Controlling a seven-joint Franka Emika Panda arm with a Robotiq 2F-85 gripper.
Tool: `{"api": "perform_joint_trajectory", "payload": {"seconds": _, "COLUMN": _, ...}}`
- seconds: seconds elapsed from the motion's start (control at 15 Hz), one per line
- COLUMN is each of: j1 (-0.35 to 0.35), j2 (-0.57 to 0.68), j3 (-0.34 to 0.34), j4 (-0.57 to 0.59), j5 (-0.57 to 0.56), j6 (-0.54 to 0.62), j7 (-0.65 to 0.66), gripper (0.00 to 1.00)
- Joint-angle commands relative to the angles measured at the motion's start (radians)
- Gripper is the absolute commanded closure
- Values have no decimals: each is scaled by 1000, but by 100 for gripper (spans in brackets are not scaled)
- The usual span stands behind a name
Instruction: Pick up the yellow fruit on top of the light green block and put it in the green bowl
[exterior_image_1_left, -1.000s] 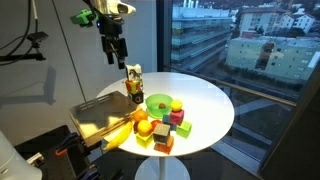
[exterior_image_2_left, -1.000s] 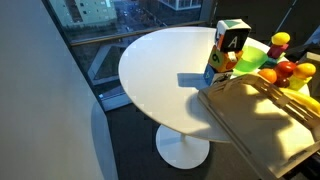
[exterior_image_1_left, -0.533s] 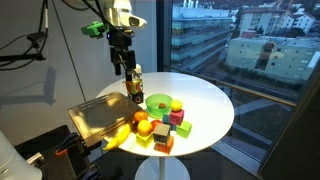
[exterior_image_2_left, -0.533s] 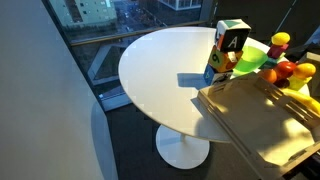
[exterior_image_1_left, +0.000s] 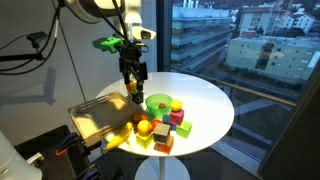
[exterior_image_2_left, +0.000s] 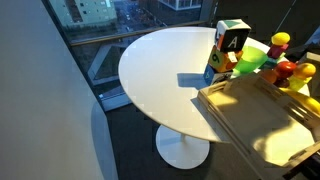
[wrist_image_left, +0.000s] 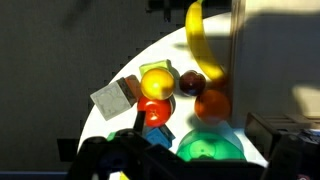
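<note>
The yellow fruit (exterior_image_1_left: 177, 106) sits on the light green block (exterior_image_1_left: 176, 117) in a cluster of toy blocks on the round white table; it also shows in an exterior view (exterior_image_2_left: 281, 40) and in the wrist view (wrist_image_left: 157, 82). The green bowl (exterior_image_1_left: 158, 103) stands next to the cluster, with a small red fruit in it, and shows in an exterior view (exterior_image_2_left: 252, 55) and the wrist view (wrist_image_left: 208, 148). My gripper (exterior_image_1_left: 135, 80) hangs open and empty well above the table, short of the fruit. In the wrist view my gripper (wrist_image_left: 200, 130) has its dark fingers spread over the bowl.
A stack of printed toy blocks stands behind the bowl. A banana (wrist_image_left: 200, 45), an orange fruit (wrist_image_left: 212, 104), a red fruit (wrist_image_left: 155, 112) and several coloured blocks crowd the cluster. A flat tray (exterior_image_1_left: 100, 115) overhangs the table's edge. A window is close behind.
The arm has come down and moved toward the table's middle, still well above the table. The objects have not moved.
</note>
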Motion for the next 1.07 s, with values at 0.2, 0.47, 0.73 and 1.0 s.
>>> {"api": "perform_joint_trajectory", "payload": {"seconds": 0.2, "j1": -2, "j2": 8, "j3": 3, "j4": 3, "j5": 1, "j6": -1, "j7": -1, "gripper": 0}}
{"api": "perform_joint_trajectory", "payload": {"seconds": 0.47, "j1": -11, "j2": 17, "j3": 0, "j4": -15, "j5": -19, "j6": 26, "j7": 3, "gripper": 0}}
{"api": "perform_joint_trajectory", "payload": {"seconds": 0.73, "j1": -23, "j2": 51, "j3": -12, "j4": -41, "j5": -23, "j6": 99, "j7": 1, "gripper": 0}}
{"api": "perform_joint_trajectory", "payload": {"seconds": 1.0, "j1": -43, "j2": 112, "j3": -28, "j4": -72, "j5": -22, "j6": 205, "j7": -1, "gripper": 0}}
